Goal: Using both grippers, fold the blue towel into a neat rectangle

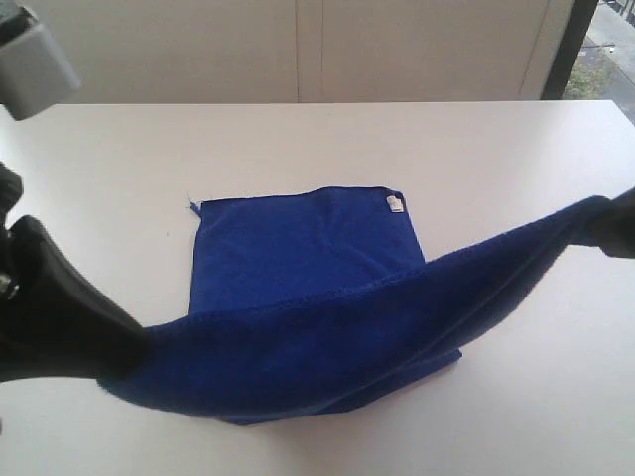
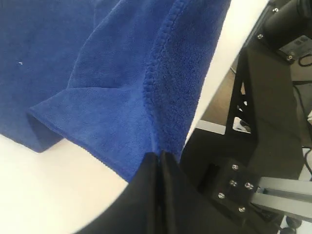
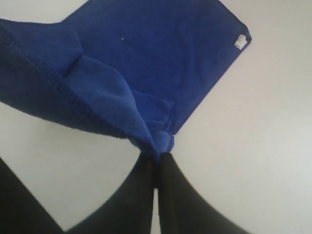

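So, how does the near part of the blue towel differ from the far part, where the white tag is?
The near part is held up, stretched between the left tool and the right tool; the far part lies flat on the table. The near part sags and creases; the far part looks smooth. Only the far part shows the white tag. Both are the same deep blue.

royal-blue towel (image 1: 308,288) with white tag (image 1: 394,204), white table (image 1: 496,159)
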You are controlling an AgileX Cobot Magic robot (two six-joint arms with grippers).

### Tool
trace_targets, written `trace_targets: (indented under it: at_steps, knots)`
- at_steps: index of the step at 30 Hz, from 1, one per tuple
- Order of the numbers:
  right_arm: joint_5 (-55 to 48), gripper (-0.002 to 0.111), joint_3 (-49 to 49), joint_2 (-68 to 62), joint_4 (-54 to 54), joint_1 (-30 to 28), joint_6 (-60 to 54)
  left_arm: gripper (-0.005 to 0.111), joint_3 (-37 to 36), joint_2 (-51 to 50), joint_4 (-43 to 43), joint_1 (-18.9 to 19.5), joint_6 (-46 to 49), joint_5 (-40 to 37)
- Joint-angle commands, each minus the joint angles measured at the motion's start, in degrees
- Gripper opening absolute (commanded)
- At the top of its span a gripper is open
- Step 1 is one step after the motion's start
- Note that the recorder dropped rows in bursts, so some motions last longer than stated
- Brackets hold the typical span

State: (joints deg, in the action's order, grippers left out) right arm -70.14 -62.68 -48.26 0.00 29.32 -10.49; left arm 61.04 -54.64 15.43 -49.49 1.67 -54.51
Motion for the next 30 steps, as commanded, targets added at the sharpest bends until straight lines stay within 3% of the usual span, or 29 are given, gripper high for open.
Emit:
trace_targets:
  at_steps: [1,5,11,18,22,30]
  knots:
    - [0.17,0.0,1.01,4.65,4.38,0.4,0.21,0.0,-0.54,1.69,1.48,-2.99,-3.2,-2.25]
    - [0.17,0.0,1.01,4.77,7.85,0.4,-1.22,0.0,-0.54,1.69,3.62,-5.47,-3.79,-2.14]
    - [0.17,0.0,1.01,4.77,8.13,0.4,-1.32,0.0,-0.54,2.63,0.07,-8.75,-9.68,-3.1]
    - [0.17,0.0,3.34,2.68,4.14,0.4,-1.32,0.0,-5.22,2.52,-11.71,-8.97,-17.36,0.53]
    - [1.07,0.0,5.52,-1.01,3.64,0.4,-1.32,0.0,-5.75,2.52,-25.14,-8.97,-23.89,-2.88]
    - [2.19,0.0,4.01,-3.58,2.25,0.4,-1.32,0.0,3.57,2.52,-28.09,-8.97,-22.77,-7.08]
